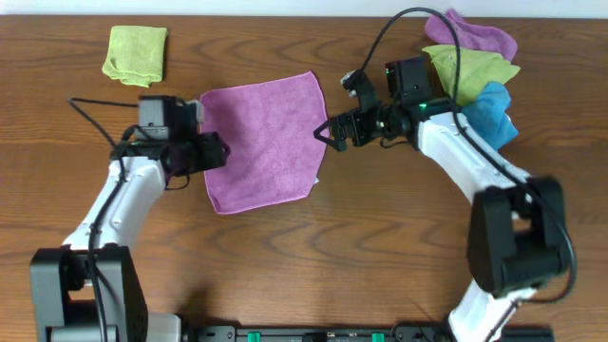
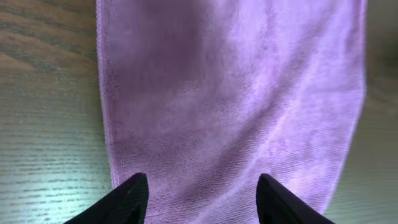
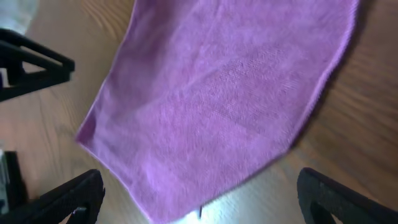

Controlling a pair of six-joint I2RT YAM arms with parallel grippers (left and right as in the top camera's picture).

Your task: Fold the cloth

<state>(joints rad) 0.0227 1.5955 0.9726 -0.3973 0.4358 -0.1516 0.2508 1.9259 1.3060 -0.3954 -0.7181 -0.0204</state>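
Observation:
A purple cloth point(image 1: 263, 141) lies flat and spread out on the wooden table, between my two arms. My left gripper point(image 1: 220, 150) is open at the cloth's left edge; in the left wrist view its fingers point(image 2: 202, 193) straddle the cloth point(image 2: 230, 93) just above it. My right gripper point(image 1: 328, 131) is open at the cloth's right edge; in the right wrist view its fingers point(image 3: 199, 196) sit wide apart over the cloth's edge point(image 3: 217, 93). Neither gripper holds anything.
A folded yellow-green cloth point(image 1: 136, 53) lies at the back left. A pile of purple, yellow-green and blue cloths point(image 1: 475, 66) sits at the back right, behind my right arm. Bare wood lies in front of the cloth.

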